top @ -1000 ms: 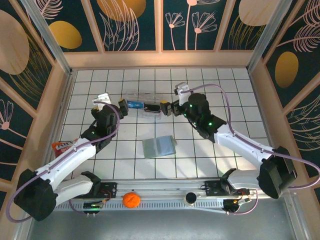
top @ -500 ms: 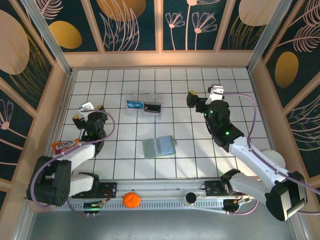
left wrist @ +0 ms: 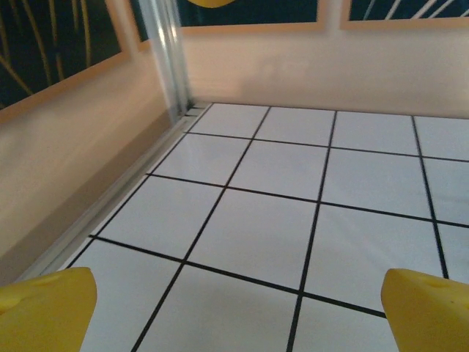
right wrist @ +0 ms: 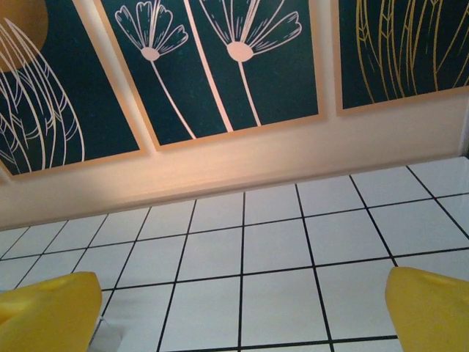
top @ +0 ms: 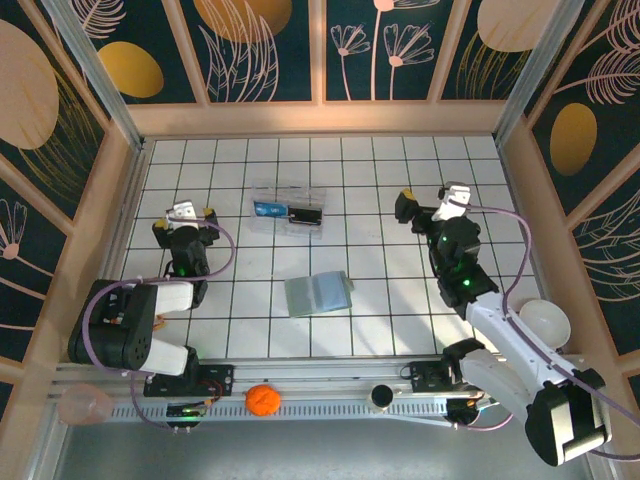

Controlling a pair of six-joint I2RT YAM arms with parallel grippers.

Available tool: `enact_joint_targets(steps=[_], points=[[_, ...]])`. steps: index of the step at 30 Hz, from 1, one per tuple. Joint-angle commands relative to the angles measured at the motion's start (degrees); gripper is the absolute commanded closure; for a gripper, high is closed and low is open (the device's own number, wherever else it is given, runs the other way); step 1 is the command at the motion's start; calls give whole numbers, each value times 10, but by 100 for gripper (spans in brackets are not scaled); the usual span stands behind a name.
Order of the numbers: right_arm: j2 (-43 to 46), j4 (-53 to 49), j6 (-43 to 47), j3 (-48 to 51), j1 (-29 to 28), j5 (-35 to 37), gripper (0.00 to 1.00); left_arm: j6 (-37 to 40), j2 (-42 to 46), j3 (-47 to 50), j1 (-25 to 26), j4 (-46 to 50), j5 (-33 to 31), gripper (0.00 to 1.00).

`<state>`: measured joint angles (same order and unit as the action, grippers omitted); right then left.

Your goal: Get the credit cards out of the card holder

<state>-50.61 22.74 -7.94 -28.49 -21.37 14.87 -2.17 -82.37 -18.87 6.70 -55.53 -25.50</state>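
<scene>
While the left gripper (top: 184, 222) is held wide open and empty by the left wall (top: 118, 225), the card holder (top: 320, 294) is laid open flat on the middle tiles (top: 262, 330). It is judged light, soft and bendy, best pinched at an edge. The right gripper (top: 430, 205) is held open and empty too, well apart.

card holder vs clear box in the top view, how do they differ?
The card holder is opaque grey-blue; the clear box shows blue and black items inside. The card holder lies open mid-table, the clear box farther back. Both lie flat on the table.
</scene>
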Motion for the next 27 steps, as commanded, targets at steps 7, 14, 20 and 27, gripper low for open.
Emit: enact_joint_targets(steps=[7,14,20,27], points=[[6,51,2,15,33,-19,1,-5,-21,-7,-25,-45,90,1],[37,114,1,56,49,-52,1,-12,-31,11,-25,-90,80,1],[41,130,10,68,71,-57,1,-23,-39,76,-27,-207,64,1],[22,158,18,86,155,-69,1,-30,-49,71,-27,-213,39,1]])
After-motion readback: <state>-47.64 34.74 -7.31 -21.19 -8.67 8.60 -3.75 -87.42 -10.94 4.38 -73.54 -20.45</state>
